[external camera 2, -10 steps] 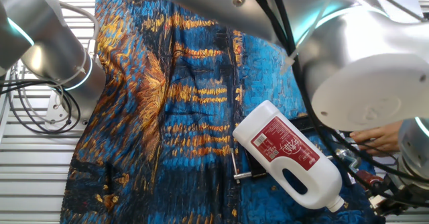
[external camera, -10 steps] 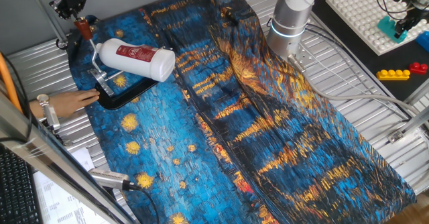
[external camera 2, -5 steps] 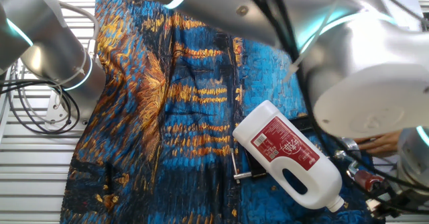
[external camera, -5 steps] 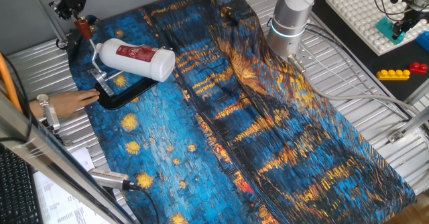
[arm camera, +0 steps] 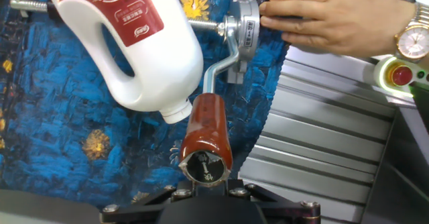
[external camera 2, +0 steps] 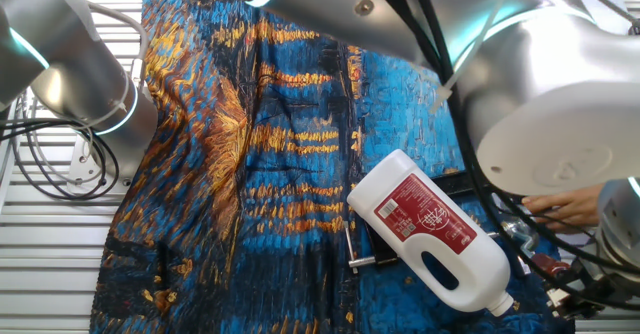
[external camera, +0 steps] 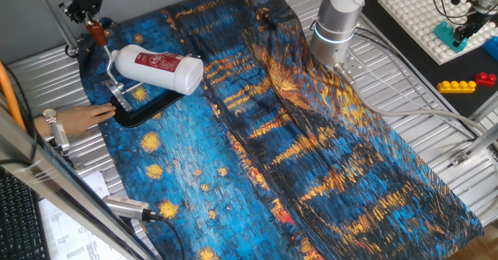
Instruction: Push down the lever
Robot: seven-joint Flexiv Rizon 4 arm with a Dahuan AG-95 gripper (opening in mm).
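The lever point(arm camera: 218, 68) is a thin silver bar ending in a red-brown handle point(arm camera: 206, 131), which points toward the hand camera. It stands up from the black-based clamp point(external camera: 144, 109) at the far left of the cloth. My gripper point(arm camera: 206, 184) sits at the handle's end cap, one black finger on each side and touching it. From one fixed view the gripper point(external camera: 82, 5) is just above the red tip point(external camera: 96, 33). From the other fixed view the arm hides most of the lever.
A white bottle with a red label point(external camera: 156, 67) lies on the clamp, its neck next to the handle point(arm camera: 175, 111). A person's hand point(arm camera: 322, 24) holds the clamp base. The blue patterned cloth point(external camera: 296, 143) covers the table. The arm's base point(external camera: 338, 22) is behind it.
The arm's links shift slightly in the other fixed view. The lever, the bottle and the person's hand stay where they were.
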